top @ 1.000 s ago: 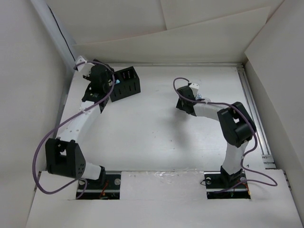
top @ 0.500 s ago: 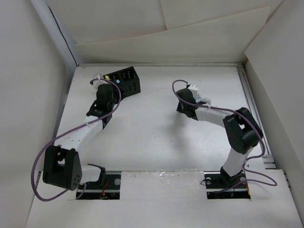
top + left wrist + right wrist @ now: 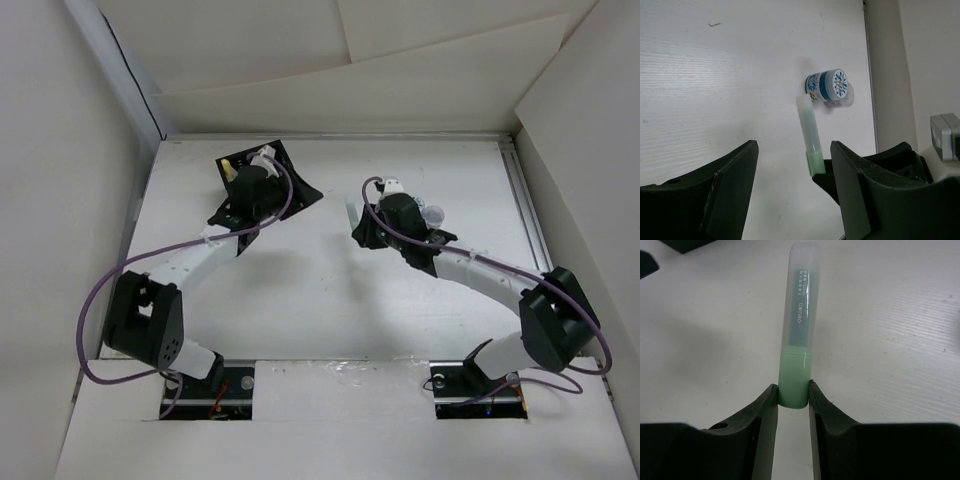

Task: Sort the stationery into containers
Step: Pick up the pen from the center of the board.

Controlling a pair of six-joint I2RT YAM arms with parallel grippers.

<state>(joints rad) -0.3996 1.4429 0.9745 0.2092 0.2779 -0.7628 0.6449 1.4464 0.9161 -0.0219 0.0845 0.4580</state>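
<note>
My right gripper [image 3: 793,390] is shut on the pale green end of a stick with a clear cap [image 3: 799,315] and holds it well above the table; in the top view the gripper [image 3: 355,218] is mid-table with the stick [image 3: 349,208] pointing away. A small round white-and-blue cylinder [image 3: 831,86] lies on the table beyond it, to the right of the right wrist in the top view [image 3: 433,212]. My left gripper [image 3: 794,150] is open and empty, over the black pierced box [image 3: 285,160], facing the held stick [image 3: 809,132]. A yellow stick [image 3: 229,167] shows in the box.
White walls close in the table at the back and both sides, with a metal rail [image 3: 530,230] along the right edge. The left arm's purple cable [image 3: 110,290] loops at the left. Much of the box is hidden under the left wrist.
My left arm has swung right, from the box's left side to over the box. My right arm has risen and moved slightly left, and the stick now shows in its jaws.
</note>
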